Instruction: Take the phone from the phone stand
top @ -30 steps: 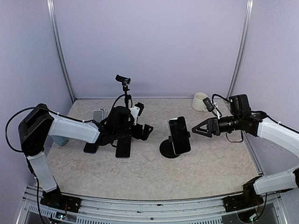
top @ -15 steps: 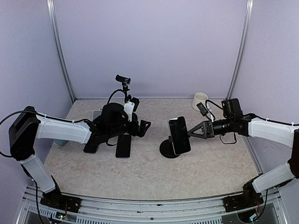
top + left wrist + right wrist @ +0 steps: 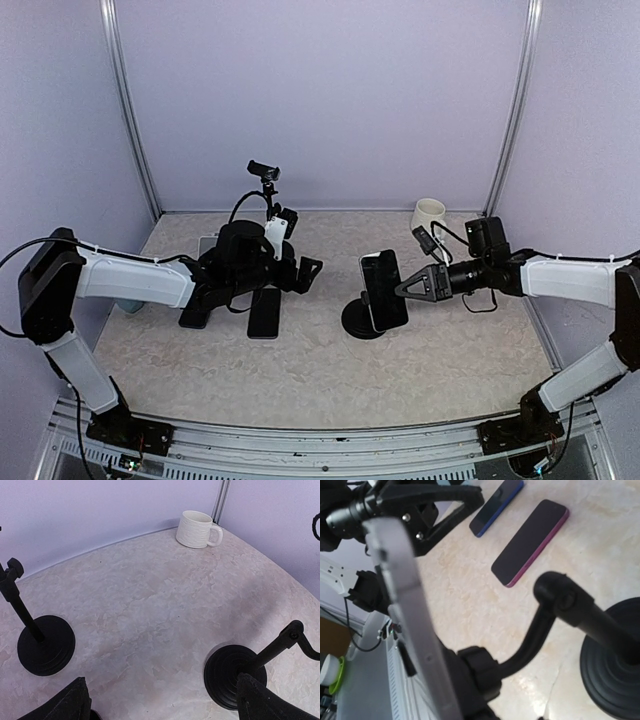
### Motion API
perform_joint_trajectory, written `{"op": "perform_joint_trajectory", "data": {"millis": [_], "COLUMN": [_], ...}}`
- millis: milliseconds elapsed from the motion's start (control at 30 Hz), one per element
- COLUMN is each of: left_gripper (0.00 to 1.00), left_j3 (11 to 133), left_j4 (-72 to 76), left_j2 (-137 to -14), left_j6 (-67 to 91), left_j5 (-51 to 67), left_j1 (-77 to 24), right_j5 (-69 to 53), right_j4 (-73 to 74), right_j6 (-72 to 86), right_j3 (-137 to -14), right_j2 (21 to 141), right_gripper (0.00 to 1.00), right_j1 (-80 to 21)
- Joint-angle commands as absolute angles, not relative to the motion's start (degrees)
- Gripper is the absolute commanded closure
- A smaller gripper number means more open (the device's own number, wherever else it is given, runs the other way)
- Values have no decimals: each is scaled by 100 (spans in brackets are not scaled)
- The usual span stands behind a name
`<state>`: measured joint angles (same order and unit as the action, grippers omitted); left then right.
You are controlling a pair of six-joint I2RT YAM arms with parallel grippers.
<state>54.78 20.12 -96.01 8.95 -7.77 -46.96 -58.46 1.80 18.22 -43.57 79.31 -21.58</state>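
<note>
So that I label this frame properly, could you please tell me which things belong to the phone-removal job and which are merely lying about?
Job:
silver-edged dark-screened phone
black round-based phone stand holding it

Lying about:
white ribbed ceramic mug
pink-edged dark phone lying flat
blue phone lying flat
second black round-based stand

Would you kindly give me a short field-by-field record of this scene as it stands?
phone: upright, held in the phone stand, mid-table
right gripper: close beside the phone; contact and opening unclear
left gripper: open, empty, left of the stand
other: white mug back right; two spare phones flat near the left gripper
</note>
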Motion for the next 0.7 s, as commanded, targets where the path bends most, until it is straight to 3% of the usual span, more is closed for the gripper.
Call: {"op": "perform_joint_trajectory", "data": {"millis": [0, 433, 667], "left_gripper": [1, 1, 1], "left_j3": [5440, 5432, 5390], "left_j4": [2036, 1748, 1571], "left_j2": [-9430, -9149, -8971], "left_j6": [862, 937, 1034], "left_j5": [-810, -1043, -1131], "left_j1": [-4720, -4729, -4745], "right_j5": [-6088, -6171, -6025], "right_j4": [-182, -783, -1299], "right_j6": [1962, 2436, 2841], "right_j3": [-4307, -4140, -3965], "right_j2": [8065, 8181, 8176], "right_gripper": [54, 80, 88], "right_j1": [-2270, -2532, -2726]}}
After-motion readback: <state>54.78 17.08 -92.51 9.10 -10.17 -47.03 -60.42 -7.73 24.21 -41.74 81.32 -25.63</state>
